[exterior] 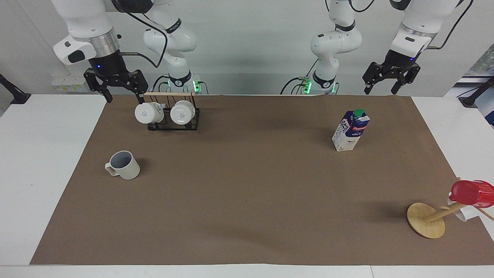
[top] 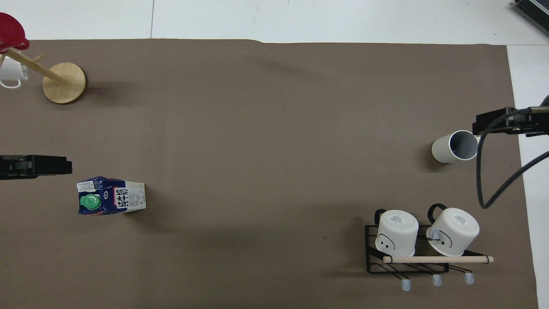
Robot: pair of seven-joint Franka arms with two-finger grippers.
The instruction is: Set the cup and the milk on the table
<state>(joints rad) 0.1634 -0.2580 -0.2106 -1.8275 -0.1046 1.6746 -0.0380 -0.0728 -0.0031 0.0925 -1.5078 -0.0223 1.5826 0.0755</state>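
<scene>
The cup (exterior: 124, 165), a matte beige-grey mug, stands upright on the brown sheet of the table (exterior: 247, 200) toward the right arm's end; it also shows in the overhead view (top: 453, 146). The milk (exterior: 350, 130) stands upright on the sheet toward the left arm's end, its green cap on top (top: 111, 201). My right gripper (exterior: 124, 96) (top: 493, 122) is open and empty, raised above the table near the cup. My left gripper (exterior: 380, 90) is open and empty, raised over the sheet's edge at the left arm's end (top: 51, 165). Neither touches anything.
A black wire rack (exterior: 173, 125) with two white mugs stands near the robots, nearer to them than the cup (top: 373, 257). A wooden mug tree (exterior: 426, 220) with a red cup (exterior: 472, 193) and a white mug (top: 10, 73) stands at the left arm's end.
</scene>
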